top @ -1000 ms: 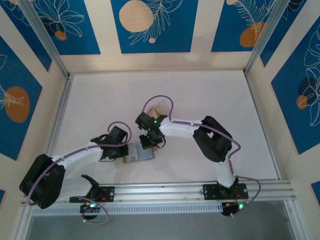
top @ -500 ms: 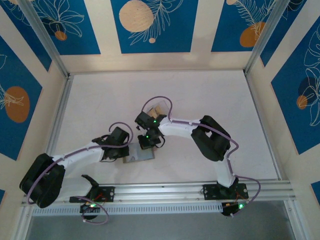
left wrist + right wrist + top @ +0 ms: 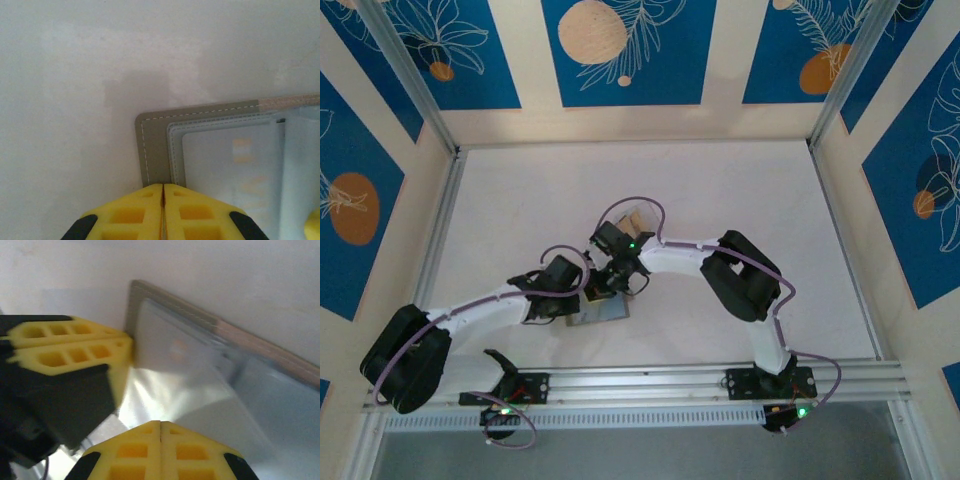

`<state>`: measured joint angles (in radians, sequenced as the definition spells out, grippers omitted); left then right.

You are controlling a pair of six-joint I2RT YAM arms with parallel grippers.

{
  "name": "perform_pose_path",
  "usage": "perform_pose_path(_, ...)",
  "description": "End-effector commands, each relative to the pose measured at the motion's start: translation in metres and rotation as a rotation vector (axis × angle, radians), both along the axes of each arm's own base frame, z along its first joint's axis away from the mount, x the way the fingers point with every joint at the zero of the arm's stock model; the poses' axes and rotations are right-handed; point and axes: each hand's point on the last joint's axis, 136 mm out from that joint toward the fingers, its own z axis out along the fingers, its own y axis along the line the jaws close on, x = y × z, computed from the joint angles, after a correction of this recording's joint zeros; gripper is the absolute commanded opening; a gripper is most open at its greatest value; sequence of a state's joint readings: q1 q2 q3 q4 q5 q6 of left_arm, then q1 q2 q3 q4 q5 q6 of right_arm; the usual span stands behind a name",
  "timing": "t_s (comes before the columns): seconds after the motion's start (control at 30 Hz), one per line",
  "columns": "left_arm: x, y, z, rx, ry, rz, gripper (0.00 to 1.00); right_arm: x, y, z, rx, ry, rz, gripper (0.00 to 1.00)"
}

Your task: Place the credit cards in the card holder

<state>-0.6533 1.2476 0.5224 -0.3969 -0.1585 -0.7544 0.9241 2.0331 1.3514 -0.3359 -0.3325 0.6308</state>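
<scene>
Card holder [image 3: 608, 313] lies opened flat on the table [image 3: 740, 190] near the front edge, between the two arms. It is grey outside, with a pale-blue lining and a tan strip along one side. Your left gripper [image 3: 163, 200] has its fingers pressed together, tip down on the grey border at one corner, and looks to be pinning the holder rather than pinching it. Your right gripper [image 3: 160, 440] is likewise closed, its tip against a glossy pale flap of the lining, but whether it actually grips that flap cannot be told. To do this step well, hold the corner down firmly while you work the pocket open, and lift gently so the holder neither slides nor folds shut. Count: one holder, two grippers at it, and the credit cards [image 3: 638, 218] as a small tan patch well behind your right wrist, too small to number.
</scene>
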Motion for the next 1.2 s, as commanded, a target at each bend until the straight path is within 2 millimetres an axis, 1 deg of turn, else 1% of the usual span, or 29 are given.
perform_pose_path(0.0, -0.009, 0.007, -0.003, 0.026, 0.031, 0.013, 0.11, -0.003, 0.018, 0.015, 0.12, 0.068, 0.024, 0.08)
perform_pose_path(0.1, -0.007, 0.009, 0.005, 0.03, 0.015, 0.02, 0.14, 0.002, 0.02, 0.009, 0.114, 0.073, 0.015, 0.09)
perform_pose_path(0.2, -0.007, 0.014, 0.02, 0.028, -0.022, 0.034, 0.21, 0.005, 0.019, 0.002, 0.111, 0.094, 0.012, 0.09)
perform_pose_path(0.27, -0.007, 0.017, 0.028, 0.026, -0.046, 0.032, 0.23, 0.007, 0.013, 0.005, 0.084, 0.058, 0.01, 0.09)
perform_pose_path(0.33, -0.008, 0.019, 0.03, 0.033, -0.05, 0.028, 0.22, 0.012, 0.003, 0.02, 0.063, -0.016, -0.003, 0.09)
perform_pose_path(0.4, -0.007, 0.017, 0.03, 0.033, -0.045, 0.02, 0.2, 0.021, -0.012, 0.026, -0.008, -0.072, -0.035, 0.09)
perform_pose_path(0.43, -0.007, 0.017, 0.028, 0.033, -0.038, 0.018, 0.19, 0.025, -0.02, 0.024, -0.059, -0.094, -0.052, 0.08)
perform_pose_path(0.5, -0.005, 0.012, 0.024, 0.027, -0.029, 0.007, 0.17, 0.03, -0.037, 0.017, -0.163, -0.128, -0.069, 0.05)
perform_pose_path(0.6, -0.003, 0.009, 0.017, 0.033, -0.012, -0.002, 0.15, 0.036, -0.055, 0.007, -0.278, -0.162, -0.085, 0.02)
perform_pose_path(0.73, -0.003, 0.007, 0.009, 0.042, 0.007, -0.01, 0.14, 0.041, -0.071, -0.009, -0.392, -0.18, -0.102, 0.0)
perform_pose_path(0.87, -0.004, 0.008, 0.003, 0.052, 0.02, -0.013, 0.14, 0.042, -0.075, -0.024, -0.455, -0.182, -0.1, 0.0)
perform_pose_path(1.03, -0.005, 0.007, -0.004, 0.06, 0.039, -0.02, 0.14, 0.038, -0.074, -0.038, -0.511, -0.188, -0.077, 0.0)
perform_pose_path(1.1, -0.005, 0.006, -0.009, 0.061, 0.051, -0.024, 0.14, 0.032, -0.07, -0.042, -0.512, -0.18, -0.054, 0.0)
perform_pose_path(1.17, -0.006, 0.004, -0.013, 0.057, 0.064, -0.031, 0.13, 0.022, -0.059, -0.042, -0.46, -0.138, -0.029, 0.0)
